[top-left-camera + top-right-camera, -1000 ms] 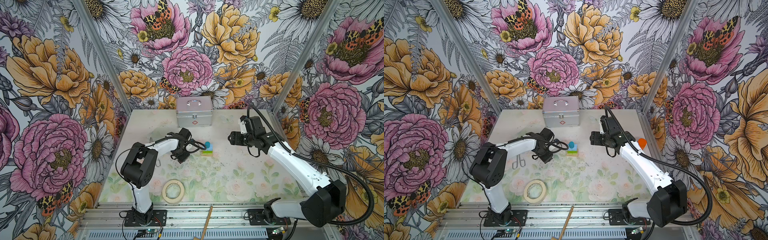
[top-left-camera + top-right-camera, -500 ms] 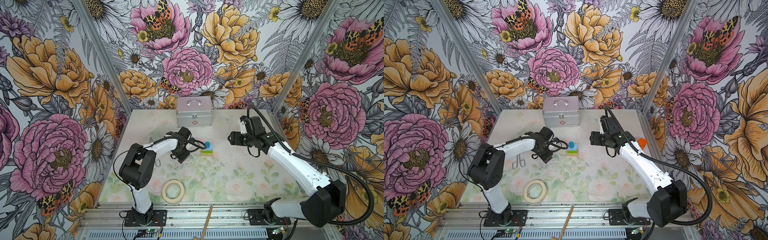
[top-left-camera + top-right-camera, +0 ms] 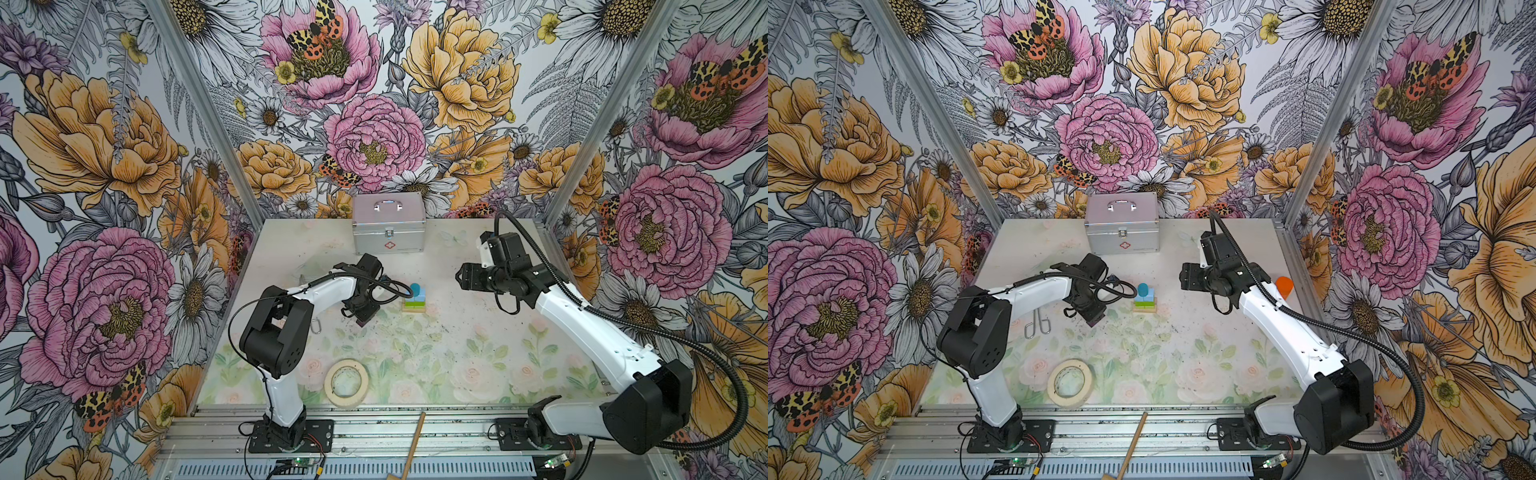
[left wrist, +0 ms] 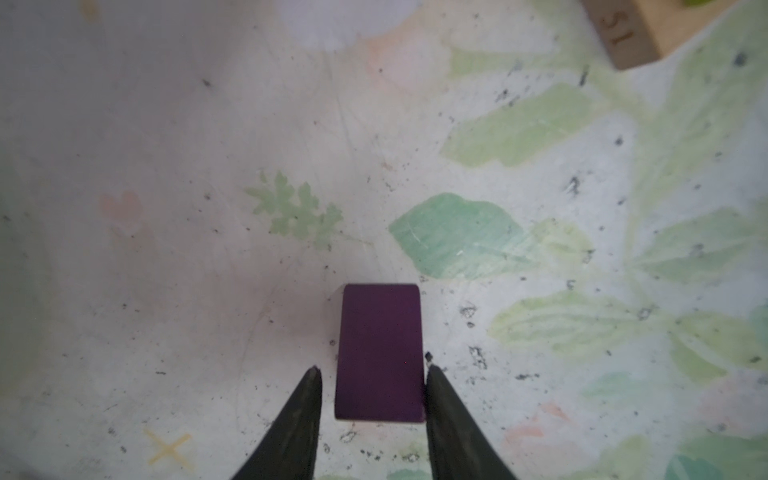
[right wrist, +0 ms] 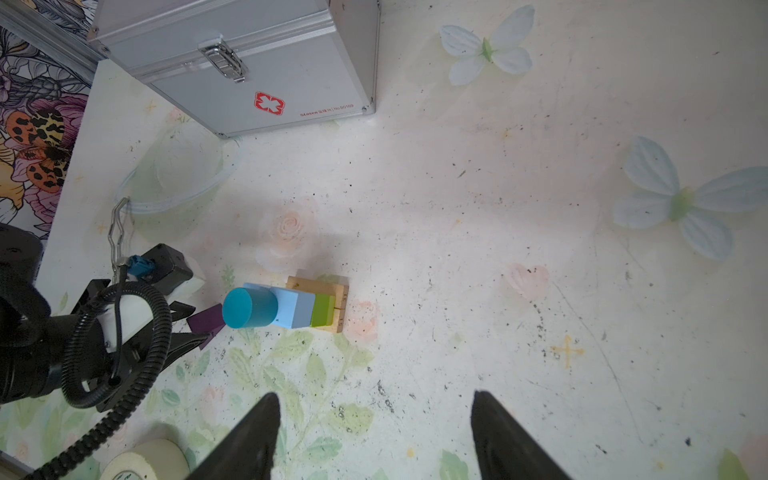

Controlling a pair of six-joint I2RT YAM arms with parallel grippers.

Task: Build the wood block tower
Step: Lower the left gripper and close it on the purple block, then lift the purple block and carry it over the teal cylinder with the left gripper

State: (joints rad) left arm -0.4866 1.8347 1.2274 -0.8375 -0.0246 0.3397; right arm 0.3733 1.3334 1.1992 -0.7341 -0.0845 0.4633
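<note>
The wood block tower (image 3: 414,298) (image 3: 1145,297) stands mid-table: tan bars at the base, lime-green blocks, light-blue cubes and a teal cylinder (image 5: 249,308) on top. Just left of it, low over the table, my left gripper (image 3: 363,316) (image 4: 374,369) is part open around the purple roof-shaped block (image 4: 380,353) (image 3: 1094,319) (image 5: 204,321), with a finger along each of its long sides. Right of the tower my right gripper (image 3: 459,277) (image 5: 375,394) hangs above the table, open, with nothing between its fingers.
A silver case (image 3: 388,226) stands at the back, behind the tower. A beige tape roll (image 3: 346,382) lies near the front edge. A metal clip (image 3: 1037,326) lies under the left arm. An orange object (image 3: 1284,286) sits by the right wall.
Almost nothing. The left arm's elbow has shifted slightly; both grippers, the purple block and the tower stay where they were.
</note>
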